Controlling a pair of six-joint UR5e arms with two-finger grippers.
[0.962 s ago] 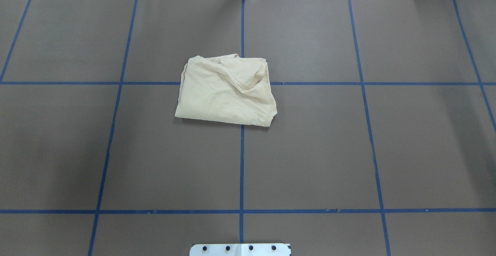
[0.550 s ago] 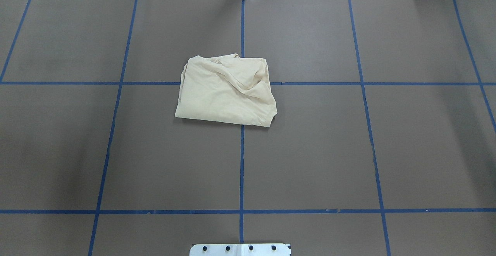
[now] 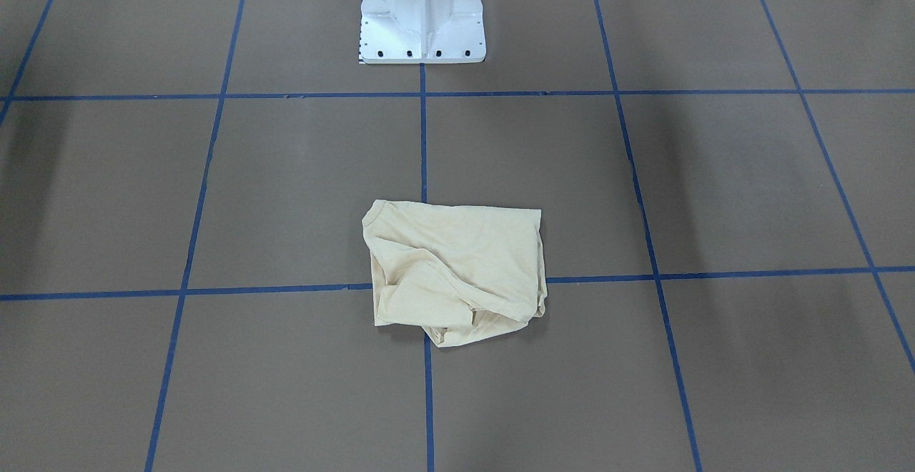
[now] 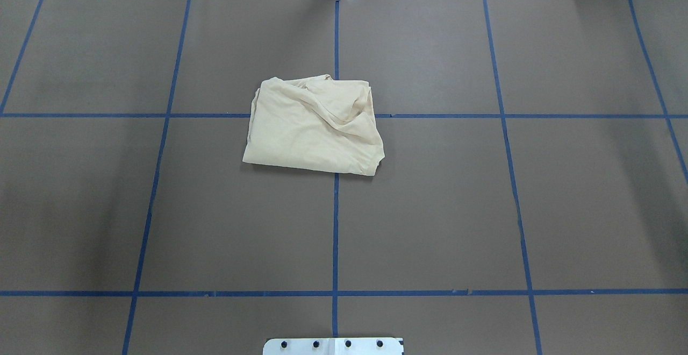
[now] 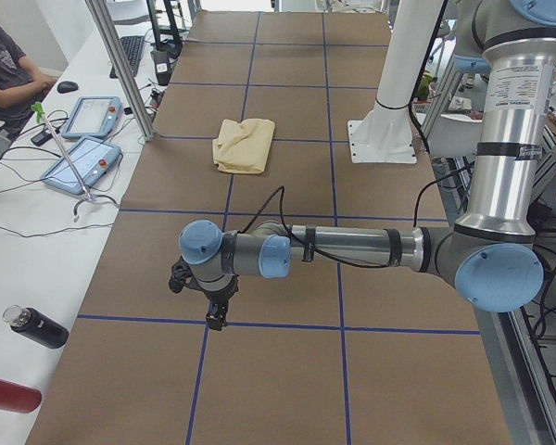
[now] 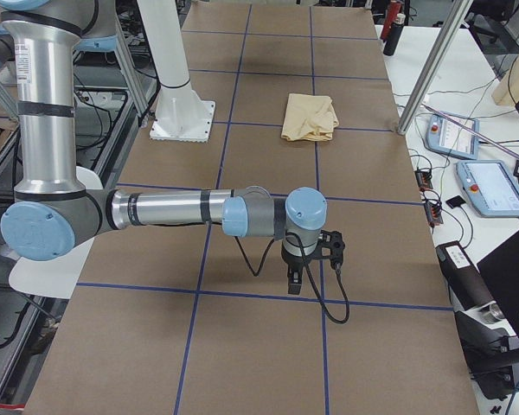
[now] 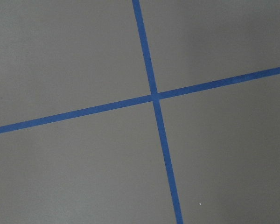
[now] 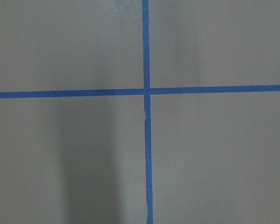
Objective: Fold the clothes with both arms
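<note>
Overhead exterior: T-shirt (image 4: 313, 127) looks thin and floppy, I'd pinch its corners; can't tell if left pincer (image 5: 214, 320) or right pincer (image 6: 294, 283) is clenched.

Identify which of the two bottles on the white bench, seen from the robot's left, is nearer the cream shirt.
The black cylindrical bottle with the clear cap. The red cylindrical bottle is farther from the folded cream-yellow fabric shirt, at the picture's bottom corner.
</note>
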